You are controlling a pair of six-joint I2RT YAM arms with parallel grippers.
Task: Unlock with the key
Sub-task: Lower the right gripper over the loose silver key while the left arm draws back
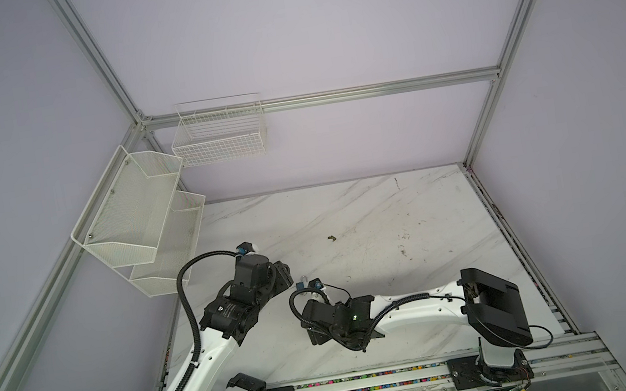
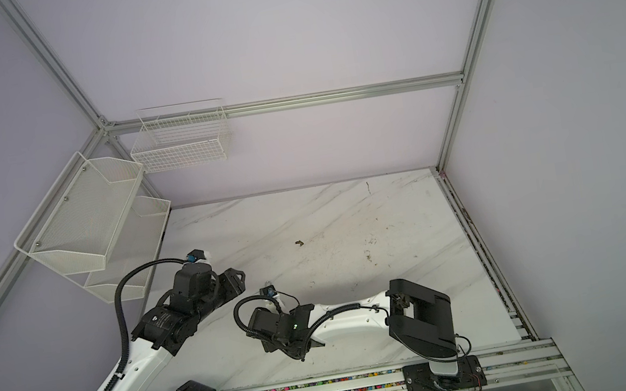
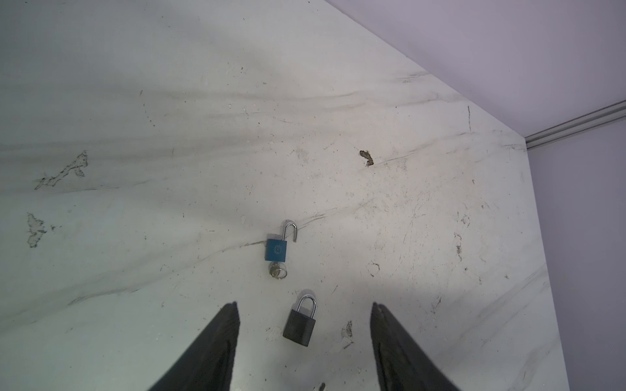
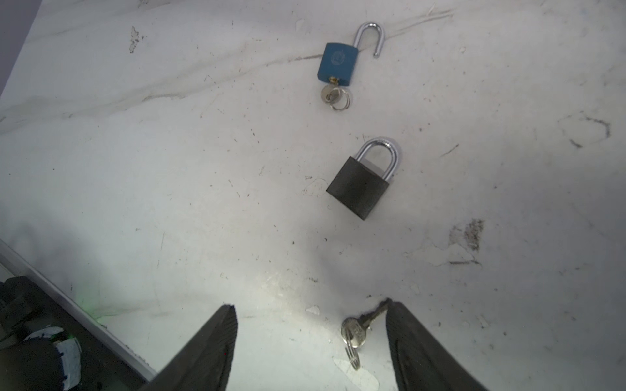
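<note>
Left wrist view: looks down past the left gripper (image 3: 305, 304), spread wide and grasping nothing, onto the table (image 3: 169, 135). Shows a black padlock (image 3: 299, 326) lying flat between the fingertips, shackle shut, no key in it. Probably framed this way for a steadying grip. Shows beyond it a blue padlock (image 3: 276, 250), shackle swung free, with a key (image 3: 277, 270) in its keyhole, so judged already unlocked.

Right wrist view: looks past the right gripper (image 4: 309, 304), likewise spread and holding nothing. Finds a loose key (image 4: 355, 333) on a ring between the fingers, blade tip at one fingertip (image 4: 404, 325); touching or just beside, cannot tell. Looks lined up for picking that key for the black padlock.

Both top views: show the left arm (image 1: 216, 345) and right arm (image 1: 412, 308) bent low over the table's left half, midway between mounting edge and back edge. Hide nearly all of the locks under the wrists. Count: two padlocks, two keys, two grippers, one wire basket (image 1: 218, 135), one two-tier mesh rack (image 1: 139, 222).
</note>
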